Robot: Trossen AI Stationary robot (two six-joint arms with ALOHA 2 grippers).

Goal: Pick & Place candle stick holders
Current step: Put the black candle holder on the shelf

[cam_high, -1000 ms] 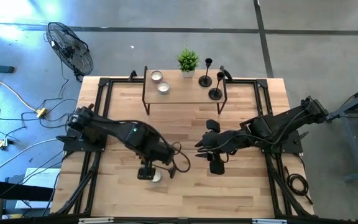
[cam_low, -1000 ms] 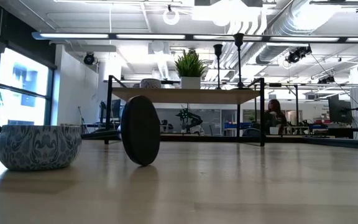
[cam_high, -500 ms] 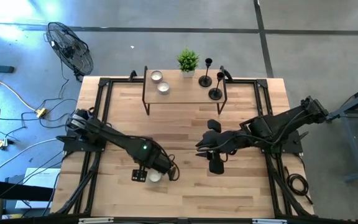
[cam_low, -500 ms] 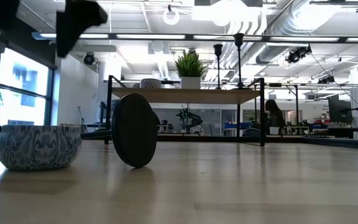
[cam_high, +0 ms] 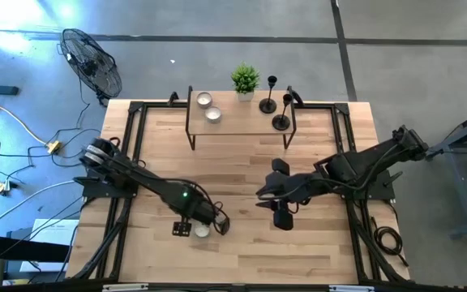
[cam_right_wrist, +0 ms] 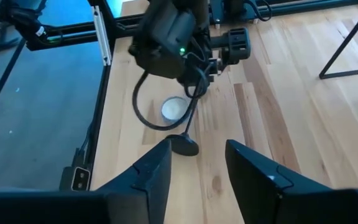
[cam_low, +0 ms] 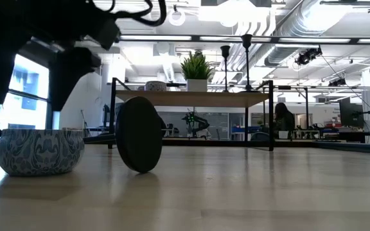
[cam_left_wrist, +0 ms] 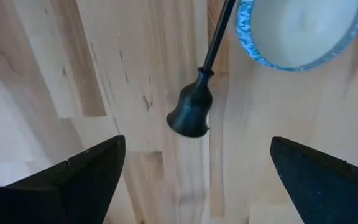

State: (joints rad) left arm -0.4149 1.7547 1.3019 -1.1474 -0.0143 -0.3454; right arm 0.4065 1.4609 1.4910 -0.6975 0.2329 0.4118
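Note:
One black candle stick holder lies on its side on the wooden table: its cup end (cam_left_wrist: 190,113) and slim stem show in the left wrist view, its round base (cam_low: 139,142) in the low view. My left gripper (cam_left_wrist: 201,180) hangs open straight above the cup end, a finger on either side, touching nothing. A blue-patterned candle bowl (cam_low: 40,151) rests on the table right beside the stem. Two more candle stick holders (cam_high: 267,96) (cam_high: 282,115) stand upright on the small shelf at the far side. My right gripper (cam_right_wrist: 197,177) waits open in the air over mid-table.
The small wooden shelf (cam_high: 233,120) on black legs at the far side also carries a potted plant (cam_high: 245,79) and two white candle bowls (cam_high: 208,107). Black frame rails run along the table's left and right sides. Bare wood lies between the arms.
My left gripper has come down from well above the table, and a little toward the near edge, until it hangs close over the lying candle stick holder; it stays open. The holder's base has rolled slightly on the table.

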